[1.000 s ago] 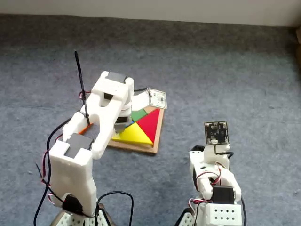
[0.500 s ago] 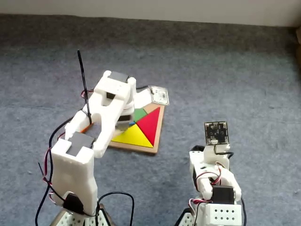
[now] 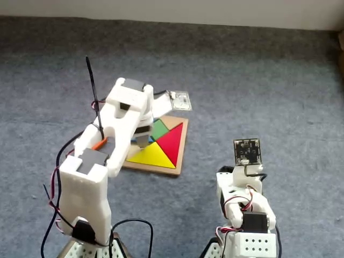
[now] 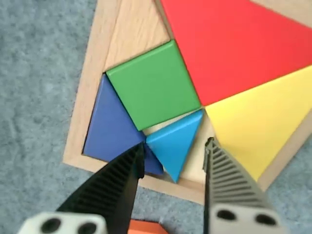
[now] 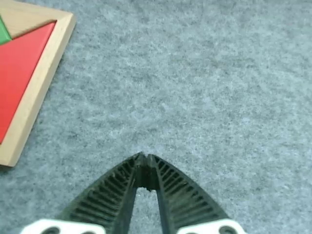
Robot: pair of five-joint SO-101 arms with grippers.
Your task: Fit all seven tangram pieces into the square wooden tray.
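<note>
Left of centre on the carpet (image 3: 258,80), tray (image 3: 156,167): square and wooden, lying flat, turned a little askew to the robot's base.
Red triangle (image 3: 171,142): flat in the tray, its long side along the rim nearest the right arm (image 3: 244,199) and its apex pointing at the tray's middle.
Yellow triangle (image 3: 150,156): long side along the rim nearest the robot, with its apex meeting the red one's.
Green square (image 4: 153,83): seated against the red triangle, one corner at the tray's middle.
Dark blue triangle (image 4: 109,126): flat in a tray corner, one side against the green square.
Light blue triangle (image 4: 175,141): between the dark blue and yellow triangles. Its long side faces the yellow across a sliver of bare wood, and one sharp tip points at the rim.
Orange piece (image 4: 144,227): outside the tray on the carpet, partly hidden by the left arm (image 3: 118,129).
Left gripper (image 4: 175,145): above the light blue triangle, fingers spread to either side of it, grasping nothing.
Right gripper (image 5: 145,158): over bare carpet near a tray corner, fingers pressed together on nothing.
</note>
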